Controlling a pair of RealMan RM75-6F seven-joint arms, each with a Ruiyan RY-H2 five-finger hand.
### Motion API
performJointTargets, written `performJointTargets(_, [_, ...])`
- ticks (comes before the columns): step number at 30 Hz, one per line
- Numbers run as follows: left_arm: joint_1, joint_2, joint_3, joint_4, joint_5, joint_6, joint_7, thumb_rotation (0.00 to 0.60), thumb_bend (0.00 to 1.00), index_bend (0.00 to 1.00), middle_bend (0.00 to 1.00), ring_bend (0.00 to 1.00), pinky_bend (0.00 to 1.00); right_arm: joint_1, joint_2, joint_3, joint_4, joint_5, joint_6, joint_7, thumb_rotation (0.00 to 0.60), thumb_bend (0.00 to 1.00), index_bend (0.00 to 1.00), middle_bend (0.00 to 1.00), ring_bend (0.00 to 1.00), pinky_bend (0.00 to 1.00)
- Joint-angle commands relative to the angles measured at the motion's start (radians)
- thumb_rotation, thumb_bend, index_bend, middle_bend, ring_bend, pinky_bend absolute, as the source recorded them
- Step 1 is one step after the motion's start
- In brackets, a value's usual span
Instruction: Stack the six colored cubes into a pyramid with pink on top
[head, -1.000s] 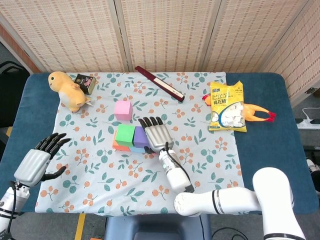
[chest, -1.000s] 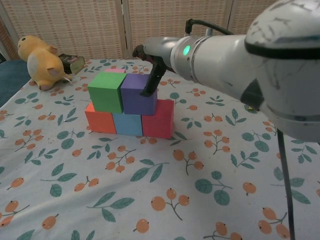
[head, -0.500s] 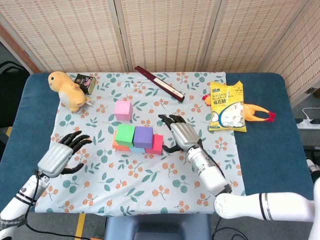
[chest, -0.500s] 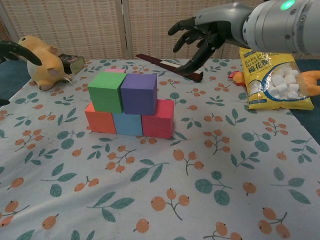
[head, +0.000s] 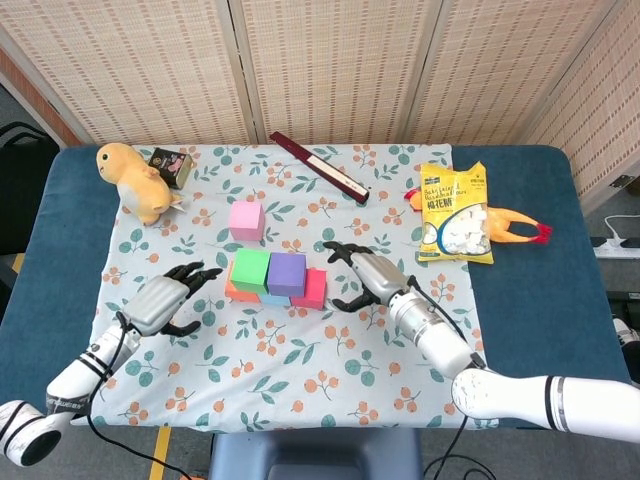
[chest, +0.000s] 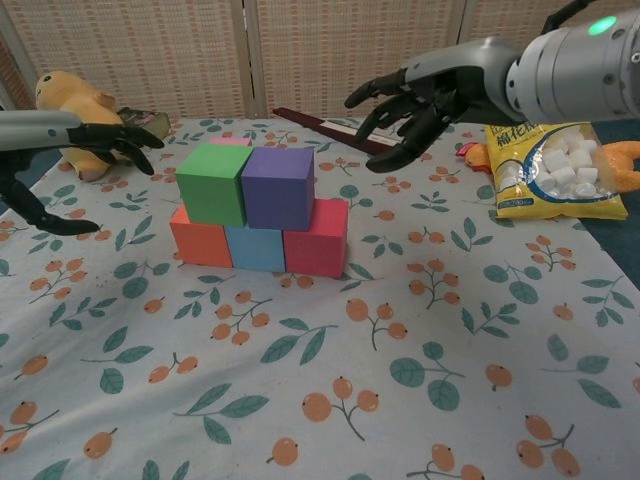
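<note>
An orange cube (chest: 200, 242), a light blue cube (chest: 254, 248) and a red cube (chest: 317, 238) form a row on the floral cloth. A green cube (head: 250, 270) (chest: 213, 183) and a purple cube (head: 286, 273) (chest: 278, 187) sit on top of them. The pink cube (head: 246, 220) lies alone behind the stack; only its top edge (chest: 229, 142) shows in the chest view. My right hand (head: 363, 277) (chest: 412, 101) hovers open just right of the stack. My left hand (head: 165, 301) (chest: 75, 140) hovers open to the left of it.
A yellow plush toy (head: 137, 180) and a small dark box (head: 170, 166) lie at the back left. A dark red stick (head: 318, 167) lies behind the cubes. A marshmallow bag (head: 455, 214) and a rubber chicken (head: 515, 229) lie at the right.
My right hand let go of the purple cube and drew back to the right. My left hand moved in toward the stack from the table's left edge.
</note>
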Motion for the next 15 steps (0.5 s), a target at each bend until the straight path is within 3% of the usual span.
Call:
performJointTargets(1, [-0.015, -0.021, -0.004, 0.024, -0.031, -0.023, -0.006, 0.600, 0.33, 0.00, 0.16, 0.05, 0.14, 0.024, -0.023, -0.020, 0.028, 0.010, -0.016, 0.018, 0.600, 0.24, 0.00, 0.19, 0.00, 0.03])
performJointTargets(15, [-0.053, -0.084, -0.001, 0.079, -0.061, -0.059, -0.055, 0.600, 0.32, 0.00, 0.16, 0.05, 0.14, 0.109, -0.130, -0.074, 0.110, 0.029, -0.006, 0.050, 0.600, 0.24, 0.00, 0.19, 0.00, 0.02])
